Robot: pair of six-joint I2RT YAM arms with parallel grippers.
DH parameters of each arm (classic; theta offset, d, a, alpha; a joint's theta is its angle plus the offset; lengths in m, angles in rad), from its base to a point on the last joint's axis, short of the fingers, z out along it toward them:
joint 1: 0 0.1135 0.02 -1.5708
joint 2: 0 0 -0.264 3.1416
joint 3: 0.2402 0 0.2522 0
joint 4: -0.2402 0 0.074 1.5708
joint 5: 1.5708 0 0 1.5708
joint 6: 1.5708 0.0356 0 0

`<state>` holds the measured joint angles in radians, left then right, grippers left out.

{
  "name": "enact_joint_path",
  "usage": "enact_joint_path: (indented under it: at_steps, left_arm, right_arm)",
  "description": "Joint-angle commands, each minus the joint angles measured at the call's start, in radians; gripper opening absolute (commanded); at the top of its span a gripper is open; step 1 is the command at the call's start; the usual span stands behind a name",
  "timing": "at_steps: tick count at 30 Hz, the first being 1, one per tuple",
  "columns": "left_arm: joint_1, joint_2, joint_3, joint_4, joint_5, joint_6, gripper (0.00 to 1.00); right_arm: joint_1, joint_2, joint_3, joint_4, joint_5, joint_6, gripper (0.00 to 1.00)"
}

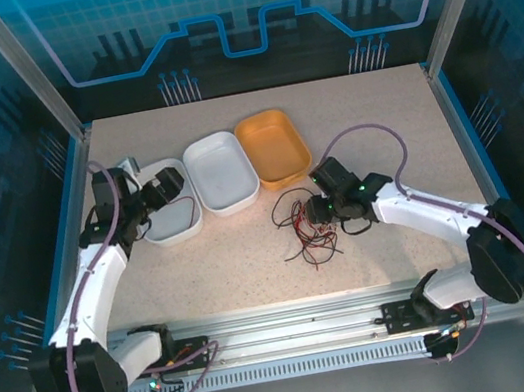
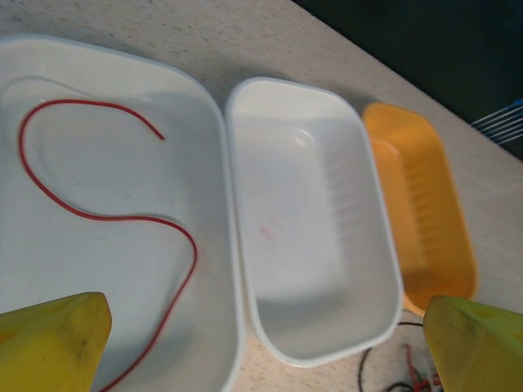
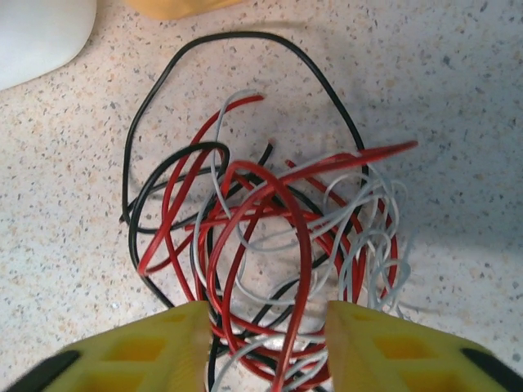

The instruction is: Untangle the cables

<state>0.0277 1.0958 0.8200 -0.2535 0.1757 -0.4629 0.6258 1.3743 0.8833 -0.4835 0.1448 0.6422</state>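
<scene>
The cables form a tangle (image 1: 307,231) of red, black and whitish wires on the table in front of the orange tray. My right gripper (image 1: 319,212) is low over the tangle's back right part. Its yellow fingers (image 3: 163,347) stand apart, and several red and whitish strands (image 3: 304,245) run through the gap unpinched. One red cable (image 2: 98,216) lies loose in an S-curve inside the left white tray (image 2: 122,278). My left gripper (image 1: 157,196) hovers over that tray, wide open, with nothing between its fingertips (image 2: 57,339).
Three trays stand in a row at the back: the left white tray (image 1: 175,234), an empty middle white tray (image 1: 222,172) and an orange tray (image 1: 273,145). A black loop (image 3: 245,35) of the tangle reaches toward the orange tray's edge (image 3: 172,6).
</scene>
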Motion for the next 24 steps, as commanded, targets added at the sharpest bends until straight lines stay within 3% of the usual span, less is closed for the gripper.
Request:
enact_joint_path:
  at_steps: [1,6,13,20,24]
  left_arm:
    - [-0.003,-0.056,-0.043,0.102,0.076,-0.084,0.99]
    - [-0.004,-0.077,-0.067,0.151,0.132,-0.094,0.99]
    - [-0.024,-0.113,-0.154,0.339,0.256,-0.143,0.99]
    - [-0.165,-0.118,-0.143,0.382,0.251,-0.012,0.99]
    - [-0.22,-0.105,-0.165,0.507,0.298,-0.011,0.98]
  right_arm:
    - [0.012,0.043,0.061,-0.021,0.029,-0.014,0.27]
    - [0.018,0.052,0.131,-0.064,0.05,-0.029,0.01]
    - [0.047,-0.044,0.191,-0.13,0.087,-0.079,0.0]
    - [0.084,-0.161,0.223,-0.188,0.129,-0.127,0.0]
    - [0.089,-0.239,0.219,-0.183,0.133,-0.152,0.0]
